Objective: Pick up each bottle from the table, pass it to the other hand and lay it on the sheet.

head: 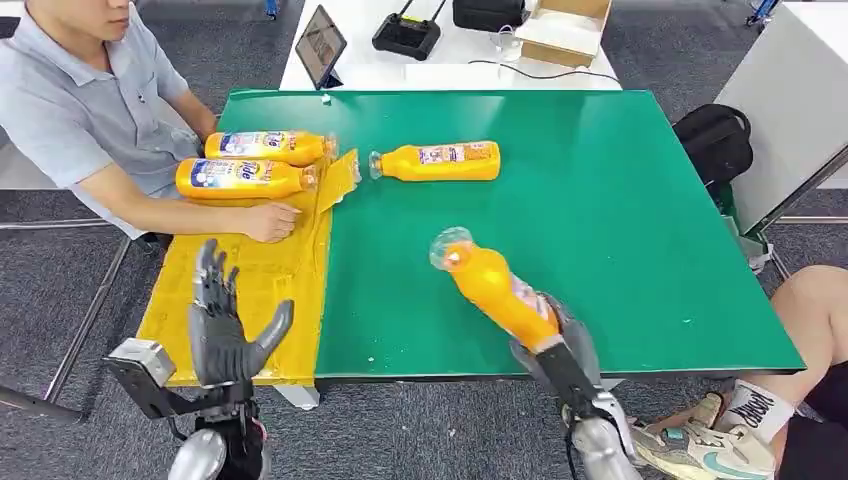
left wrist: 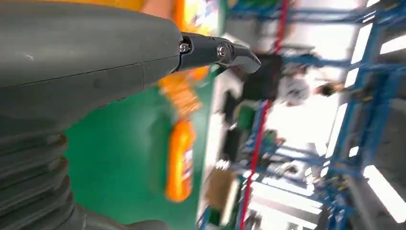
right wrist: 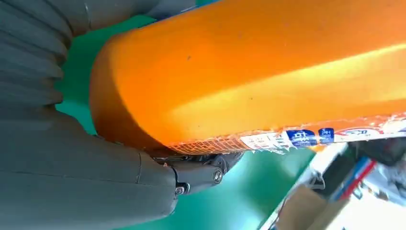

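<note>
My right hand grips the base of an orange bottle near the table's front edge, cap end tilted up and toward the left. The right wrist view shows that bottle close up against my thumb. My left hand stands open, fingers spread and pointing up, over the front of the yellow sheet. Two orange bottles lie on the sheet's far end. Another orange bottle lies on the green table, also blurred in the left wrist view.
A person sits at the left with a hand resting on the sheet beside the two bottles. Another person's leg and shoe are at the front right. A tablet, a controller and a box sit on the white table behind.
</note>
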